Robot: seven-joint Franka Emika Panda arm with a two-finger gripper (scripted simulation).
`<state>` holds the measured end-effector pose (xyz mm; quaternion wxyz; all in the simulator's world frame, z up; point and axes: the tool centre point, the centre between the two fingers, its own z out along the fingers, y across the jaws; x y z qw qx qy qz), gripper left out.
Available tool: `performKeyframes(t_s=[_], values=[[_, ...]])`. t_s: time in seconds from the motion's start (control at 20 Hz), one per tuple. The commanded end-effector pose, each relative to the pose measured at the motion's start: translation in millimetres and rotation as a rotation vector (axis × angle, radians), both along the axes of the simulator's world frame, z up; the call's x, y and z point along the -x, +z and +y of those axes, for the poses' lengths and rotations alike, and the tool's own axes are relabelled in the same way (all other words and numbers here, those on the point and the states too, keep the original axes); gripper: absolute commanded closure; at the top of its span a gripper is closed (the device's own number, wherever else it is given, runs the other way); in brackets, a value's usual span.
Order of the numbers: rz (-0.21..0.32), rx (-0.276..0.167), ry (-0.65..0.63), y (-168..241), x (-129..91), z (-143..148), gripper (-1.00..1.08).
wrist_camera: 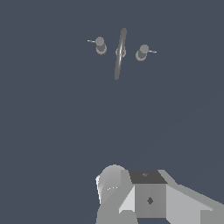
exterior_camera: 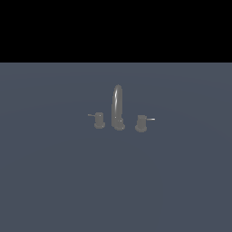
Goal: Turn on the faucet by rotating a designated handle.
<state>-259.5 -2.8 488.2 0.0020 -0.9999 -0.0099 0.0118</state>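
Faucet (exterior_camera: 118,108) stands mid-surface (exterior_camera: 54,181); handle (exterior_camera: 99,120) untouched. End effector fingers not visible; open or closed cannot be told.

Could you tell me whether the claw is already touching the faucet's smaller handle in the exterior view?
No; the handle stands alone beside the spout, and no claw appears in that view.

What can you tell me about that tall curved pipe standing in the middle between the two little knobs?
The spout is a tall, slim, glossy grey metal tube that rises from a small round base, arches over at the top, and catches a bright streak of light. It stands upright on the flat blue-grey surface, between the two knobs and apart from both. Nothing touches it; no pincer shows near it. From the wrist view it looks like a thin bar.
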Motion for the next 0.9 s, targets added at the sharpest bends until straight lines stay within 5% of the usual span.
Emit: performKeyframes(t_s=[0.0,0.85], values=[[0.0,0.0,0.0,0.0,0.0,0.0,1.08],[0.0,0.001,-0.149,-36.7,-15.9,33.2,1.08]])
